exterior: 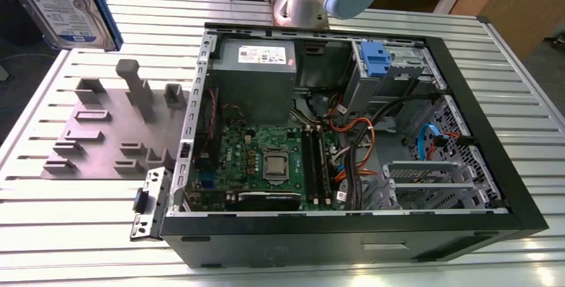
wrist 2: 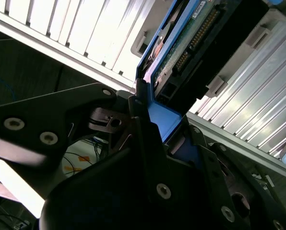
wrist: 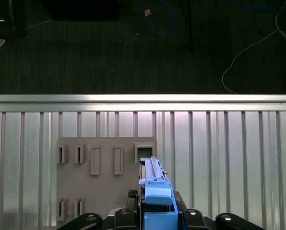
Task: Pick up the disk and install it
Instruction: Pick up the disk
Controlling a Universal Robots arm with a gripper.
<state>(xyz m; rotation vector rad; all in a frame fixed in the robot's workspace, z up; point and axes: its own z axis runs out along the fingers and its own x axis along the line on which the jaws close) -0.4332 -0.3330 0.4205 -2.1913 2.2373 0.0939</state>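
Exterior view: disk (exterior: 66, 6), a flat silver hard drive with white-and-blue label in a blue plastic carrier, is up in the air, upright, over the far corner of the slatted aluminium table (exterior: 79, 234) at the exterior view's left. Grey slotted fixture plate (exterior: 97, 135) lies near that edge, with an open black computer case (exterior: 353, 241) beside it.

Second wrist view: black gripper (wrist 2: 164, 120) clamped on the disk (wrist 2: 181, 52) at its blue carrier, green circuit side showing.

First wrist view: disk (wrist: 158, 203) edge-on, lifted clear over a corner of the fixture plate (wrist: 104, 177).

Blue-framed disk (wrist: 152, 184) edge-on in the end effector (wrist: 157, 215), over a grey slotted plate (wrist: 104, 191) on the slatted table (wrist: 229, 167).
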